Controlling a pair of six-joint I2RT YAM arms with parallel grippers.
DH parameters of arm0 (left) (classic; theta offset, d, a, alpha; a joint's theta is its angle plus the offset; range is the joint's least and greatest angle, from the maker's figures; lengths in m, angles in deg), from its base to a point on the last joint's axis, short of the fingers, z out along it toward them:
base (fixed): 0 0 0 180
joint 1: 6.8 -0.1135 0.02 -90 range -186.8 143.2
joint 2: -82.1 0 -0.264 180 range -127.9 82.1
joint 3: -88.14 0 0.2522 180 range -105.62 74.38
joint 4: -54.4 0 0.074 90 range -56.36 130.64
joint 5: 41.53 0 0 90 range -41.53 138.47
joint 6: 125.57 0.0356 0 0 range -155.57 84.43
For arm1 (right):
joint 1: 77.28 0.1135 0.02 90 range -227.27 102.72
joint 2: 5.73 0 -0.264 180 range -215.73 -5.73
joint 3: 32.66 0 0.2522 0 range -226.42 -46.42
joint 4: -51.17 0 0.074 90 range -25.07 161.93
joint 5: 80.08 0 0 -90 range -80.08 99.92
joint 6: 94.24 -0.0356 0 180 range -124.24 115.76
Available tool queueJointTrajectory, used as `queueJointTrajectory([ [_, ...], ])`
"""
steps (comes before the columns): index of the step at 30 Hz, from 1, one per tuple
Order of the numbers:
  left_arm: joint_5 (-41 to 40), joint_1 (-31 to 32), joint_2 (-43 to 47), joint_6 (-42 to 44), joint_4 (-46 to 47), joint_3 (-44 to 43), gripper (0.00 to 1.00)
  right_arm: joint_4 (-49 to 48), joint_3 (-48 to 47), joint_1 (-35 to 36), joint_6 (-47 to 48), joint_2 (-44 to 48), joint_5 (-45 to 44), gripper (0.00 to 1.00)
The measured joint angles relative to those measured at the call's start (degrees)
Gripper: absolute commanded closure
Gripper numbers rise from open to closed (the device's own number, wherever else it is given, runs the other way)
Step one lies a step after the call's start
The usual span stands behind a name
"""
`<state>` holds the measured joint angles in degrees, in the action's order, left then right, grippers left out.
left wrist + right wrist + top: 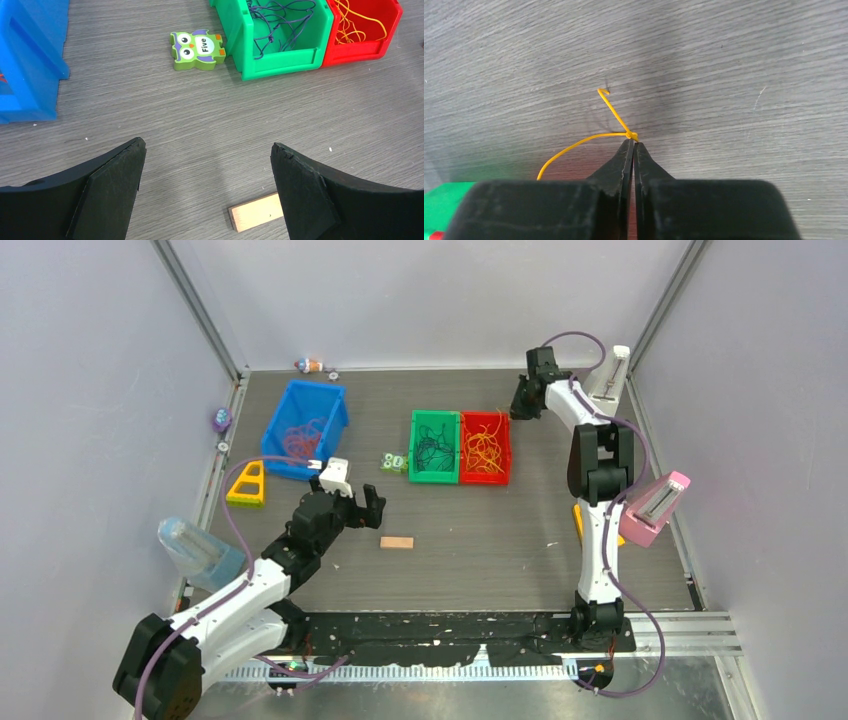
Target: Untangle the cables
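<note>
The right hand (634,142) is pinched shut on a yellow cable (574,146) at its knot, low over the counter (724,60) toward the far right corner, near the red bin (360,50) that holds more yellow strands (350,30); the left hand (207,145) gapes wide and empty over the middle; best, I judge, to draw the cable away slowly, watching for snags.

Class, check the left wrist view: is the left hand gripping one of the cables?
No: the left hand is wide open with nothing between its fingers, and the dark cables lie in the green bin.
</note>
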<state>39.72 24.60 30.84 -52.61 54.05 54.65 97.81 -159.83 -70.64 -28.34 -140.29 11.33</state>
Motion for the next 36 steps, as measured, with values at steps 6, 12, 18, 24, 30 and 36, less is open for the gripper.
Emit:
queueJointTrajectory([
  [6,0.0,0.0,0.0,0.0,0.0,0.0,0.03,-0.7,2.6,0.0,0.2,0.9,-0.1,0.95],
  [12,0.0,0.0,0.0,0.0,0.0,0.0,0.03,-0.7,6.4,0.0,1.2,6.4,-1.5,0.87],
  [18,0.0,0.0,0.0,0.0,0.0,0.0,0.03,-2.1,6.0,0.0,1.9,10.8,-1.7,0.45],
  [24,0.0,0.0,0.0,0.0,0.0,0.0,0.03,-2.0,4.2,-0.3,2.6,9.0,-1.0,0.37],
  [30,0.0,0.0,0.0,0.0,0.0,0.0,0.03,-2.4,-0.3,-0.9,2.5,2.4,1.8,0.40],
  [36,0.0,0.0,-0.2,0.1,0.0,-0.1,0.03,-2.4,-3.3,-1.6,2.4,-3.6,3.9,0.83],
])
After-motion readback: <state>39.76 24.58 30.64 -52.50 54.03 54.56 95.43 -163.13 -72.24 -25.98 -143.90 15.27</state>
